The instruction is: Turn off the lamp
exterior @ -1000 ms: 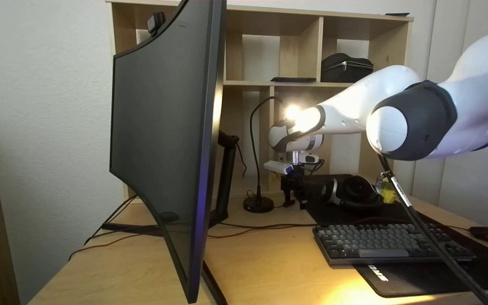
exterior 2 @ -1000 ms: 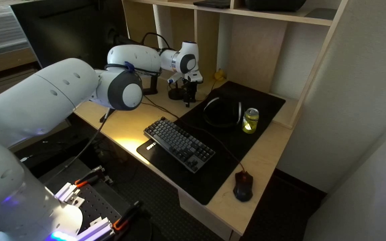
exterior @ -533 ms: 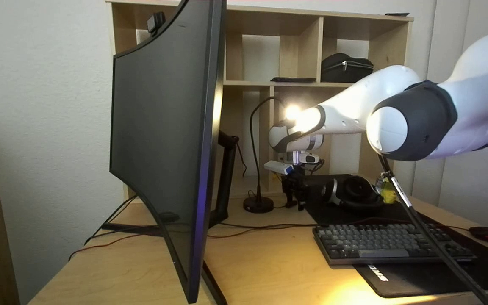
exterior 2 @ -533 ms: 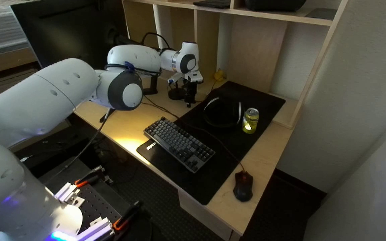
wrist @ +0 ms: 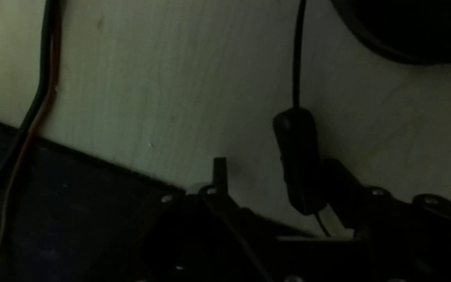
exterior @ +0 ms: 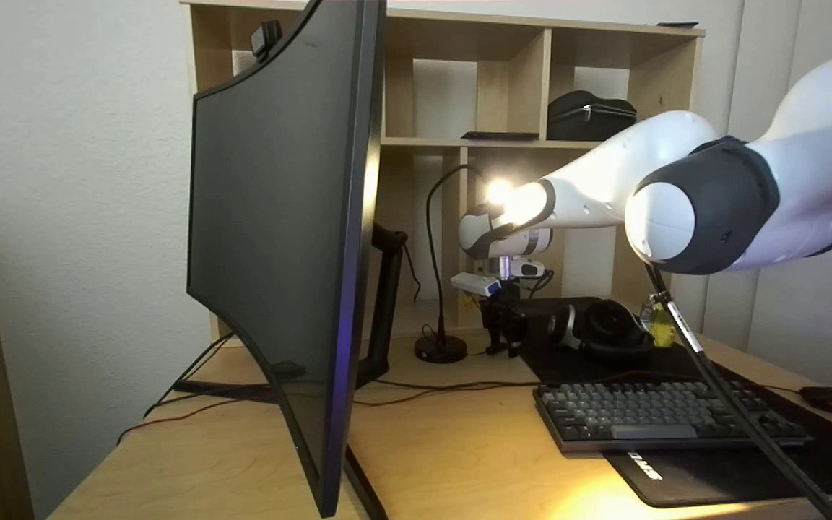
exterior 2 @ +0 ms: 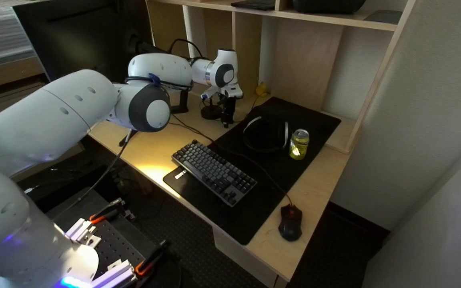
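Glowing warm, slim black gooseneck lamp [exterior: 433, 253] curves above round base [exterior: 440, 350].

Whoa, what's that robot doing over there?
A robot arm is leaning over the desk, and its job is to turn off the lamp. Its end effector is down low near the lamp, jaws apart. Between them, in the wrist view, is what looks like a switch on a black cord. It isn't squeezing the switch, and I can't tell whether it touches it. The lamp is shining brightly, so the job isn't done yet.
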Robot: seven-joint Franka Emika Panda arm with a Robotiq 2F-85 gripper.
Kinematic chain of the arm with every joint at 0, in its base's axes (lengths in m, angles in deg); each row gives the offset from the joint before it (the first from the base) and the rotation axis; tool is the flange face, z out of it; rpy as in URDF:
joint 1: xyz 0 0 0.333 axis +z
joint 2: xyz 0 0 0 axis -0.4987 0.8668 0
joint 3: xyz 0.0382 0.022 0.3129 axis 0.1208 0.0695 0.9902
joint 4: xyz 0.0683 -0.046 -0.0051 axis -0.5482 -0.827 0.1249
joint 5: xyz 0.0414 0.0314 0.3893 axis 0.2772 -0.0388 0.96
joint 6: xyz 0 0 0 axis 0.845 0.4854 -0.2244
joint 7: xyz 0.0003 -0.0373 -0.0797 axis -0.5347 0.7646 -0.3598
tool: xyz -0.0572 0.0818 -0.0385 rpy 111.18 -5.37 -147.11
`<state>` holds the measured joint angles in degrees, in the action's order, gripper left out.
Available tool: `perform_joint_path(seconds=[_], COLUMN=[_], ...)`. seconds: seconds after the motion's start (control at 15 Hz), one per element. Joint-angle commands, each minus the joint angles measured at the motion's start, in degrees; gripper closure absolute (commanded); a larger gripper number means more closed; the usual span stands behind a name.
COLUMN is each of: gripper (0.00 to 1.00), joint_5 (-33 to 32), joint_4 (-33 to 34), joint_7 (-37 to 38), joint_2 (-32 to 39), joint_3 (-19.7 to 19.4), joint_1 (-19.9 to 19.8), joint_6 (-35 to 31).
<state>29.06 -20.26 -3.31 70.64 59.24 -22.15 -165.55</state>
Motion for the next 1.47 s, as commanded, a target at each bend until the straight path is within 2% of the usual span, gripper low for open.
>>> perform_joint_path(seconds=[0.0,0.07,0.13,0.2,0.27,0.87,0.93,1.0,1.13,1.2,1.33,1.4], gripper=[0.03,0.01,0.39,0.35,0.36,0.98,0.99,0.95,0.95,0.56,0.51,0.43], joint_5=[-0.24,-0.17,-0.19,-0.24,-0.29,-0.28,-0.22,-0.23,-0.20,-0.02,0.52,0.80], joint_4=[0.13,0.15,0.18,0.23,0.24,0.23,0.23,0.21,0.17,0.06,-0.01,0.05], joint_7=[-0.24,-0.23,-0.43,-0.23,-0.19,-0.69,-0.76,-0.84,-0.79,-0.03,-0.28,-0.19], joint_2=[0.10,0.11,0.13,0.14,0.13,0.14,0.12,0.11,0.05,-0.20,-0.85,-1.41], joint_3=[-0.21,-0.14,-0.12,-0.19,-0.24,-0.20,-0.15,-0.15,-0.16,-0.18,0.25,0.39], joint_1=[-0.07,-0.09,-0.06,-0.01,0.02,-0.19,-0.27,-0.33,-0.44,-0.59,-1.29,-1.73], joint_6=[-0.30,-0.36,-0.44,-0.45,-0.39,-1.07,-1.16,-1.20,-1.28,-0.91,-0.83,-0.96])
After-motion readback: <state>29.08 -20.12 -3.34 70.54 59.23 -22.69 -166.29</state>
